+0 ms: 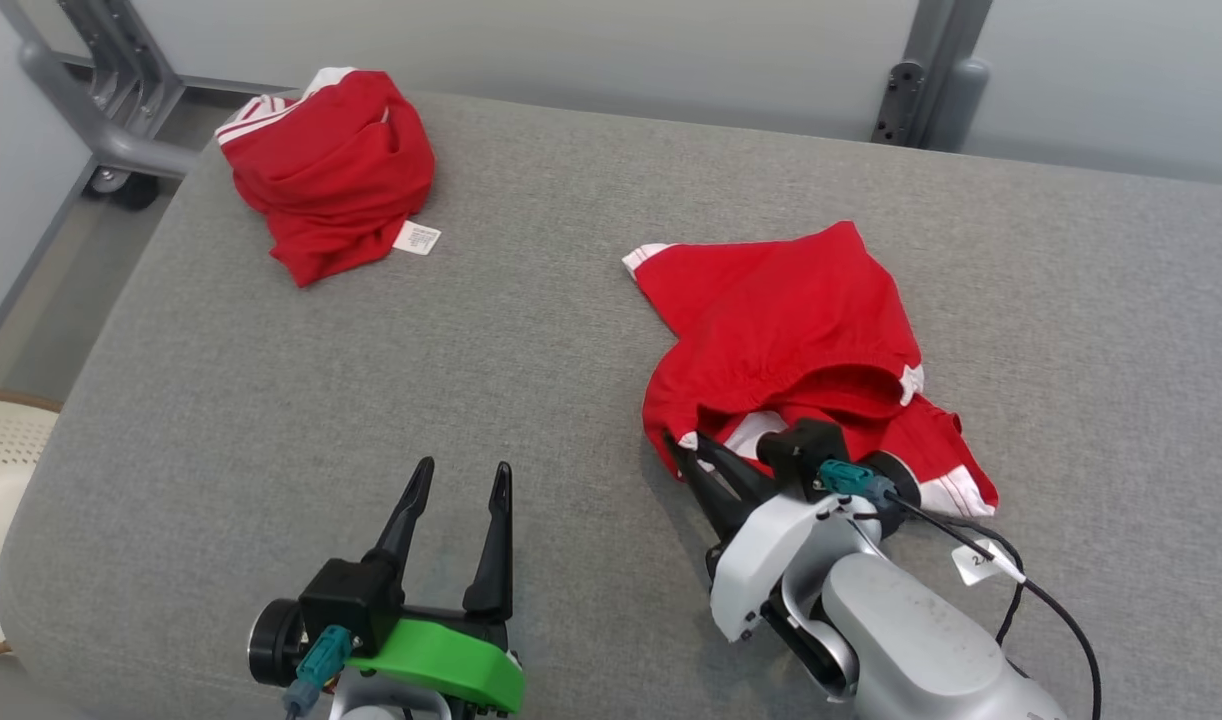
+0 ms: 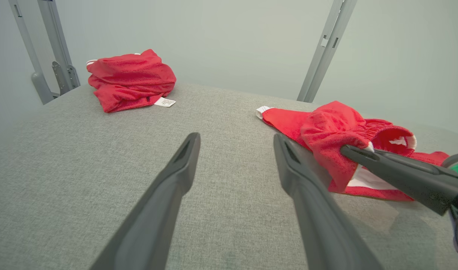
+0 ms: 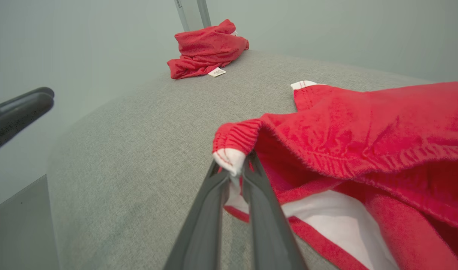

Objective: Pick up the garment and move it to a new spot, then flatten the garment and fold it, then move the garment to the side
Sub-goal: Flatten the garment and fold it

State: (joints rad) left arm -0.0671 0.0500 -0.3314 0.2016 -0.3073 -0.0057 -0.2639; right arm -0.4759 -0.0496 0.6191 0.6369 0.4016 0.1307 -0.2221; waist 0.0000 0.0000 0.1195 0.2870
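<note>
While the right gripper [image 3: 233, 167] is pinched on only a white-trimmed corner of the red garment [image 1: 781, 310], which lies crumpled on the grey pad [image 1: 531, 330] to my right, I judge the bite thin: a quick lift could pull the hem free. Left gripper [image 1: 463, 470] spread, empty. Carried by one point, the cloth may bunch. Second red garment [image 1: 331, 170] well apart, far left.
</note>
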